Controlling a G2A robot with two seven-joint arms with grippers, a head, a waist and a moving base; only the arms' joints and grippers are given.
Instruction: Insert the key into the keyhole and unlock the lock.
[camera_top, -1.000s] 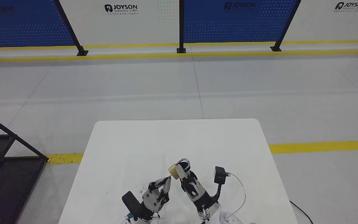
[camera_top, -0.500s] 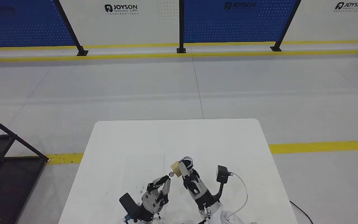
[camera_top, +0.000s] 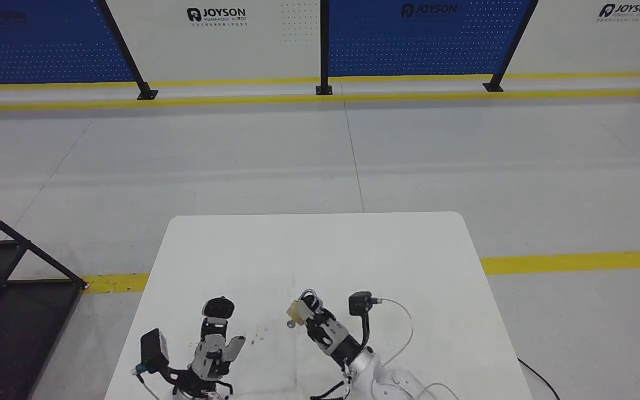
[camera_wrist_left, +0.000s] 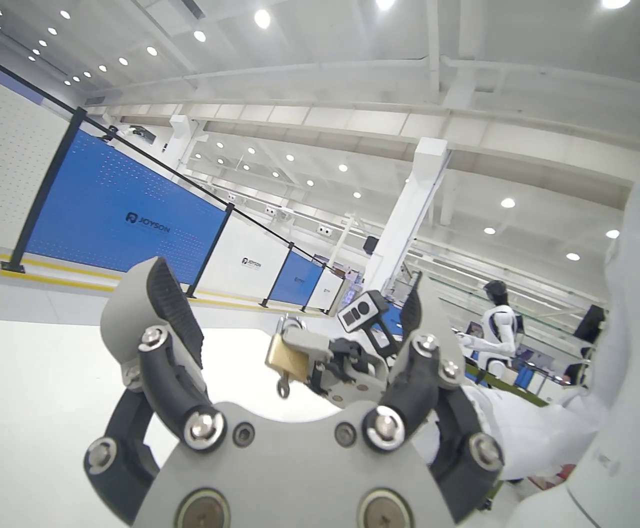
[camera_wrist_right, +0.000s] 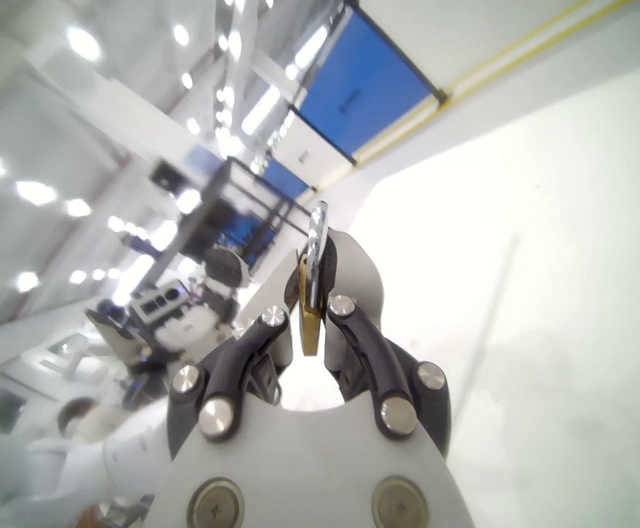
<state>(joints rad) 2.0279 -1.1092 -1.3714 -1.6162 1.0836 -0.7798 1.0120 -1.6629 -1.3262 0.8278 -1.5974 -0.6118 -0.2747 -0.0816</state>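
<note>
My right gripper (camera_top: 308, 316) is shut on a brass padlock (camera_top: 296, 312) and holds it above the white table (camera_top: 400, 260), near the front middle. In the right wrist view the padlock (camera_wrist_right: 309, 320) is clamped between the pads, with its chrome shackle (camera_wrist_right: 318, 232) sticking out past my right gripper (camera_wrist_right: 320, 252). A small silver key (camera_wrist_left: 284, 387) hangs from the underside of the padlock (camera_wrist_left: 287, 356); nothing grips it. My left gripper (camera_wrist_left: 287, 295) is open and empty, a short way from the lock. From above, my left gripper (camera_top: 225, 327) is left of the padlock.
The table's front edge lies close to both arms. A black metal rack (camera_top: 30, 270) stands on the floor off the table's left side. Blue and white fence panels (camera_top: 420, 30) line the far floor.
My left gripper has drawn back to the left, away from the padlock, and now stands open. My right gripper and the padlock have shifted slightly left.
</note>
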